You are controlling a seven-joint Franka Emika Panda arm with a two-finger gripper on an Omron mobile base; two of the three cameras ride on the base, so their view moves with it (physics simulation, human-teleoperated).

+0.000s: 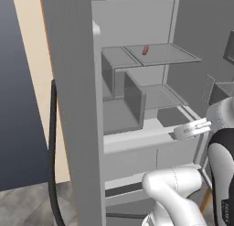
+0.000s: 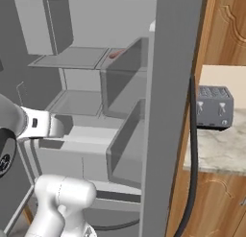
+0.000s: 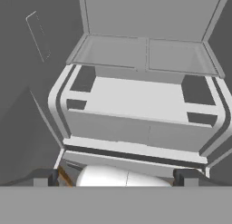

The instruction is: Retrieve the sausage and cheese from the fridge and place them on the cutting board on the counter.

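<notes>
I look into the open fridge (image 1: 137, 124), its grey interior laid out in glass shelves and boxy bins, with a pale ledge running across the front above the lower drawers. The sausage (image 1: 145, 50) lies alone on the upper glass shelf (image 1: 173, 53), towards its left half, near the seam between the two panes; from my right base camera I catch only a reddish sliver of it behind a door bin (image 2: 126, 70). My gripper (image 1: 194, 127) hangs well below and to the right of that shelf, level with the pale ledge, touching nothing, its jaws spread wide with nothing between them. The hand camera shows the fingertips (image 3: 45, 177) far apart, facing the lower shelf and ledge. The open door's edge (image 1: 75, 106) stands close on my left, its dark handle (image 1: 52, 152) beside it. Outside the fridge, a grey toaster (image 2: 214, 106) sits on the counter (image 2: 221, 149)
</notes>
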